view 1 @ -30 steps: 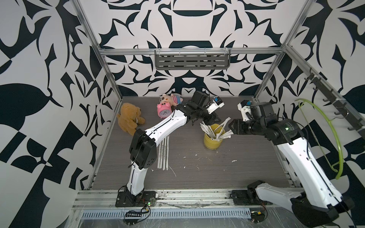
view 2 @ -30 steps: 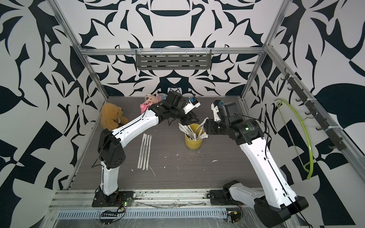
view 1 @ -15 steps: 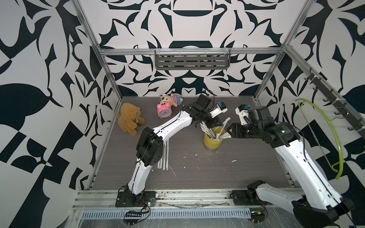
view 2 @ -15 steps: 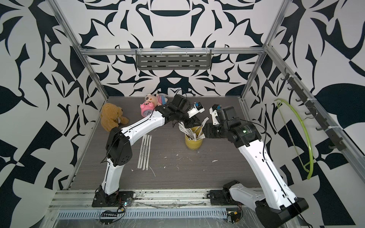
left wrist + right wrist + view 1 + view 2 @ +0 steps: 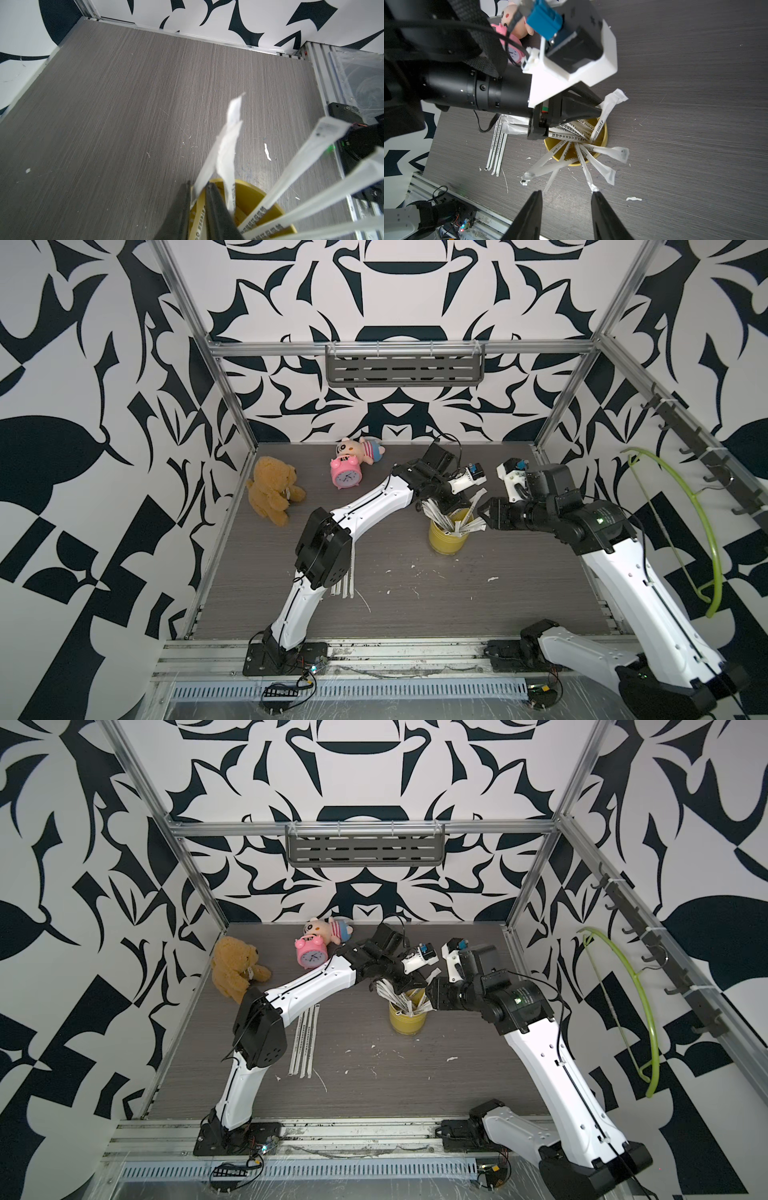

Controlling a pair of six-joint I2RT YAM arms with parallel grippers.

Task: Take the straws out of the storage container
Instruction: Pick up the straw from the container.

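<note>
The storage container, a yellow cup (image 5: 449, 541) (image 5: 407, 1022), stands mid-table with several white-wrapped straws (image 5: 439, 515) (image 5: 571, 135) fanning out of its mouth. My left gripper (image 5: 459, 505) (image 5: 198, 185) reaches over the cup's rim (image 5: 251, 197). Its jaws are closing on one straw (image 5: 218, 153) that sticks up between them. My right gripper (image 5: 484, 515) (image 5: 566, 192) hovers just right of the cup and is open. One straw tip (image 5: 593, 188) touches one of its fingertips. Three more straws (image 5: 305, 1040) (image 5: 497, 149) lie flat on the table left of the cup.
A pink alarm clock (image 5: 346, 475), a small plush doll (image 5: 362, 448) and a brown teddy bear (image 5: 274, 489) sit at the back left. White paper scraps (image 5: 492, 578) litter the table in front of the cup. A green hanger (image 5: 706, 522) hangs on the right wall.
My left gripper moved right and down onto the cup's mouth and its jaws nearly closed around a straw. The right gripper edged closer to the cup and narrowed a little.
</note>
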